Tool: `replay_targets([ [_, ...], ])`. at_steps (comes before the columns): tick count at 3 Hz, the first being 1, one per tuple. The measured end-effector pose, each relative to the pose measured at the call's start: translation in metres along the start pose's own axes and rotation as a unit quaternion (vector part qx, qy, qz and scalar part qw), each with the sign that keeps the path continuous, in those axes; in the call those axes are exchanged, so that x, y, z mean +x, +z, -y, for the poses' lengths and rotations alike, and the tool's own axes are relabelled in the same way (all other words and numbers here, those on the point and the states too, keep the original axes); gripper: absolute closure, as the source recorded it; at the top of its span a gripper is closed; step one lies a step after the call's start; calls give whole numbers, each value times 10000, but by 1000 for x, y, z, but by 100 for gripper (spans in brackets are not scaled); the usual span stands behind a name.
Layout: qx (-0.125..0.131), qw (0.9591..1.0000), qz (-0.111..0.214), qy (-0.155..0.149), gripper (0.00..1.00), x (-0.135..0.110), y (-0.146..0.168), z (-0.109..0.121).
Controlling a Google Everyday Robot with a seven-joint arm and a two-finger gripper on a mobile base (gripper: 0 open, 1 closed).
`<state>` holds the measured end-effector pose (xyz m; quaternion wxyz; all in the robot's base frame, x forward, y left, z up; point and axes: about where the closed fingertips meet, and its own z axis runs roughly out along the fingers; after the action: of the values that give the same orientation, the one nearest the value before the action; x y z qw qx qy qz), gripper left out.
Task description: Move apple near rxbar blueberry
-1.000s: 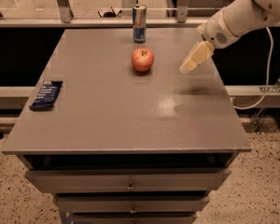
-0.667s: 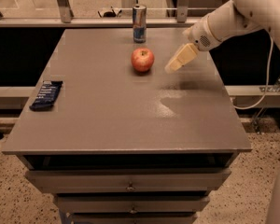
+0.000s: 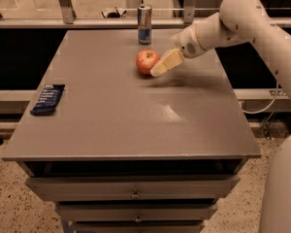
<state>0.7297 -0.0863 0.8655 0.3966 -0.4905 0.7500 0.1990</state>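
On the desk [image 3: 136, 125], the pincer [image 3: 157, 71] has come right up to the apple [image 3: 145, 62] near the back; I cannot tell if it grips. The rxbar blueberry [image 3: 47, 99] is still far away.

Dim, warm indoor light from above, pale glare patch near the middle of the grey tabletop [image 3: 111, 130], soft shadow beneath the gripper [image 3: 157, 70] just right of the apple [image 3: 146, 61], bright highlights on the can [image 3: 144, 17], dark surroundings at both sides.
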Motion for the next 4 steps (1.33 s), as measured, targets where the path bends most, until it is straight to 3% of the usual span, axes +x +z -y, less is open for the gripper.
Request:
replay_targets([
  [1, -182, 9992, 349, 34, 3, -20, 26, -10],
  [2, -278, 9985, 463, 130, 26, -27, 38, -16],
  [3, -329, 9979, 484, 288, 57, -26, 40, -22],
  [4, -360, 9975, 540, 275, 79, -30, 34, -26],
])
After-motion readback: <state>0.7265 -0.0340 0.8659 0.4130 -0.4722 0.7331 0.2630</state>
